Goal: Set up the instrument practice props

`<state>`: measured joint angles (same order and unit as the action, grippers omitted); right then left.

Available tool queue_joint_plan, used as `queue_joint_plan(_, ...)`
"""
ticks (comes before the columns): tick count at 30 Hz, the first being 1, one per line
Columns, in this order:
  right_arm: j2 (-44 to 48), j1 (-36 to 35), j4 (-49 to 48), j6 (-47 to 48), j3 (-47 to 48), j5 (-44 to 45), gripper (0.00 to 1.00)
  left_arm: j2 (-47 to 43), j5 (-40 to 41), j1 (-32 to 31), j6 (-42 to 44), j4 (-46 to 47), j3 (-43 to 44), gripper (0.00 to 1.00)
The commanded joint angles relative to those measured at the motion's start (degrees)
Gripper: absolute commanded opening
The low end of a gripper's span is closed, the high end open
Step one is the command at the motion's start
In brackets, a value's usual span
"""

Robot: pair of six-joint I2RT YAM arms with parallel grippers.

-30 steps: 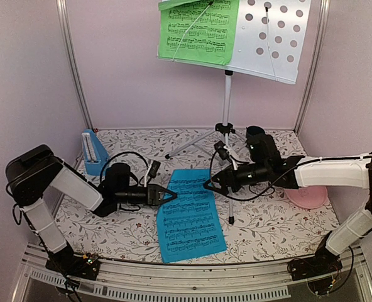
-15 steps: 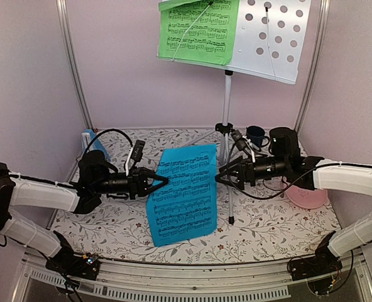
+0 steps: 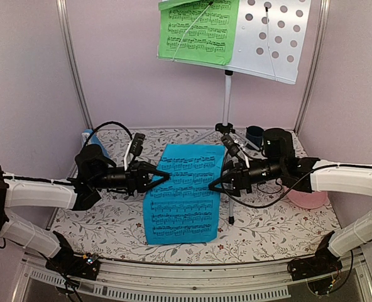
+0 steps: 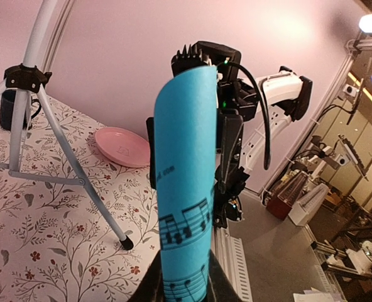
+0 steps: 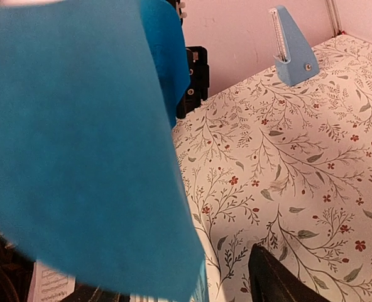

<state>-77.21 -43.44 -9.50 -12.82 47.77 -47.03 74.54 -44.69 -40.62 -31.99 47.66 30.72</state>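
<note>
- My left jaws clamp the blue sheet (image 3: 183, 195) at its left edge. Only partly lifted a second ago, it now stands raised between my arms.
- My right jaws sit at its right edge. I cannot tell whether they grip.
- Farther back, the stand's desk (image 3: 274, 38) holds the green sheet (image 3: 198, 31). Its bare right half is, I judge, the blue sheet's destination.

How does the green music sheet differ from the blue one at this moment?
The green sheet rests on the music stand's desk; the blue sheet is off the stand, pinched at its edge by the left gripper. Green sits high, blue low near the table. Both carry printed music.
</note>
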Motion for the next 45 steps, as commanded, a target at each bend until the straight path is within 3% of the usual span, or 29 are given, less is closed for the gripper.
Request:
queue_joint_plan(1, -0.64, 0.08, -0.70, 0.52, 1.68, 0.82, 0.63, -0.85, -1.04, -0.85, -0.69, 0.59, 1.41, 0.17)
queue_joint_plan(3, -0.84, 0.05, -0.57, 0.38, 2.01, 1.33, 0.57, -0.73, -0.57, -0.86, -0.78, 0.59, 1.51, 0.17)
queue_joint_plan(7, -0.79, 0.07, 0.21, 0.06, 3.41, 1.29, 0.33, -0.37, -0.20, -0.86, -1.36, 1.20, 1.54, 0.17)
queue_joint_plan(11, -0.16, 0.11, 1.78, 0.24, 4.82, 2.35, 0.00, -1.03, 1.51, -0.86, -1.06, 1.16, 1.47, 0.20)
queue_joint_plan(12, 0.03, 0.09, 3.71, 0.71, 5.80, 2.98, 0.00, -1.45, 2.62, -0.87, -0.73, 0.72, 1.37, 0.26)
queue_joint_plan(15, 1.24, 0.11, 9.48, 4.95, 9.06, 4.63, 0.00, -4.21, 8.47, -0.79, 1.64, -3.00, 0.85, 0.57)
queue_joint_plan(16, 2.15, 0.06, 10.49, 5.95, 9.41, 5.06, 0.00, -5.55, 10.61, -0.78, 2.62, -4.25, 0.23, 0.74)
queue_joint_plan(18, 4.03, 0.06, 12.58, 9.12, 9.99, 5.43, 0.00, -8.24, 15.22, -0.61, 4.23, -6.36, -1.63, 0.95)
queue_joint_plan(21, 6.77, -0.02, 15.45, 13.64, 10.85, 5.09, 0.00, -10.86, 16.57, -0.35, 5.81, -7.83, -3.68, 0.99)
queue_joint_plan(27, 9.44, -0.03, 17.94, 17.64, 11.95, 5.95, 0.00, -8.81, 8.10, -1.34, 6.57, -6.39, -2.51, 0.99)
queue_joint_plan(29, 9.32, -0.03, 18.78, 18.11, 12.77, 5.90, 0.00, -8.55, 7.95, -2.15, 7.38, -4.62, -2.30, 0.94)
queue_joint_plan(33, 9.55, -0.02, 19.27, 18.35, 13.63, 5.24, 0.00, -8.62, 9.20, -3.09, 10.08, -3.33, -1.21, 0.71)
queue_joint_plan(40, 9.97, 0.02, 19.59, 17.70, 15.32, 7.10, 0.00, -9.61, 12.80, -3.84, 10.88, -0.70, 1.61, 0.08)
queue_joint_plan(42, 10.02, 0.08, 19.32, 17.53, 16.51, 9.15, 0.00, -9.54, 15.24, -4.01, 10.53, -1.90, 3.88, 0.00)
queue_joint_plan(45, 10.59, 0.96, 17.50, 16.61, 18.09, 10.26, 0.00, -8.36, 18.76, -4.24, 9.92, -2.13, 7.52, 0.00)
